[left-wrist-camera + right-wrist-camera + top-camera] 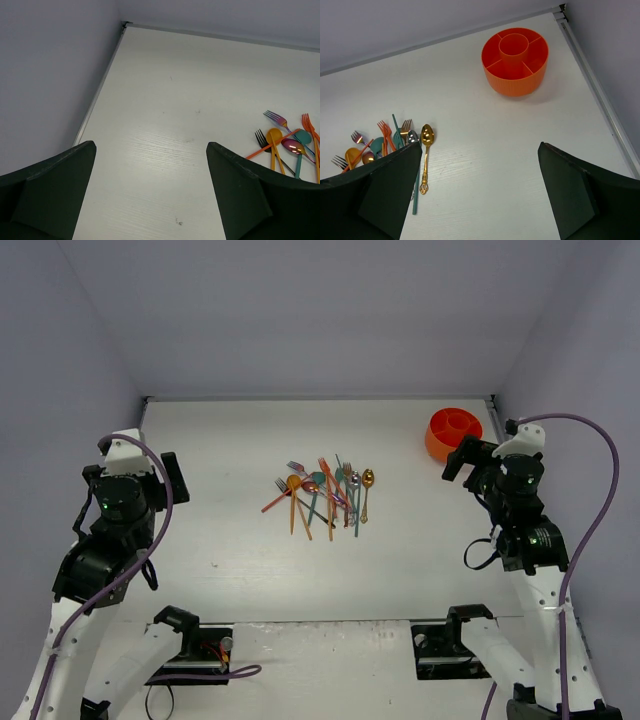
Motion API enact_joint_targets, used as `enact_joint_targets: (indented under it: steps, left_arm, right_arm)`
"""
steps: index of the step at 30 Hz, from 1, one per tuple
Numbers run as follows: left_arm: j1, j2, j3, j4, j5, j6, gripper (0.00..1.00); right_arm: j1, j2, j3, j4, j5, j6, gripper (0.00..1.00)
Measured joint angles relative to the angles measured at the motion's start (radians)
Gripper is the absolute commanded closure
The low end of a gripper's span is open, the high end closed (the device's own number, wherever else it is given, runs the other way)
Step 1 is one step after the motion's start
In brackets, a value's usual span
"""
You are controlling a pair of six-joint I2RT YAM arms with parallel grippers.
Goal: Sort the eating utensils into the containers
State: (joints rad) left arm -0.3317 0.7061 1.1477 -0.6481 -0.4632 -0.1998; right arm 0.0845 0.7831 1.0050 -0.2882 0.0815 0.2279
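Observation:
The eating utensils (322, 495) lie in a loose pile at the middle of the table: several forks, spoons and sticks in orange, teal, purple and gold. A gold spoon (425, 156) rests at the pile's right edge. The orange round container (452, 433), divided into compartments, stands at the back right (515, 61). My left gripper (150, 190) hovers open over bare table at the left, well apart from the utensils (287, 145). My right gripper (480, 192) is open too, above the table in front of the container, holding nothing.
Grey walls enclose the table on the left, back and right. A metal rail (592, 85) runs along the right edge close to the container. Both arm bases (320, 640) sit at the near edge.

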Motion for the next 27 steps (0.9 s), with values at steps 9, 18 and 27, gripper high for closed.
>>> enact_joint_targets:
  steps: [9, 18, 27]
  left_arm:
    - [0.0, 0.014, 0.0, -0.007, 0.025, -0.018, 0.09]
    - [0.0, 0.006, -0.007, -0.03, 0.041, -0.037, 0.09]
    - [0.0, -0.007, -0.032, -0.074, 0.038, -0.047, 0.09]
  right_arm:
    - [0.0, 0.035, 0.0, 0.003, -0.011, 0.029, 0.0]
    - [0.101, 0.276, 0.0, 0.023, -0.011, 0.088, 0.0]
    - [0.326, 0.595, 0.011, 0.061, 0.174, 0.213, 0.16]
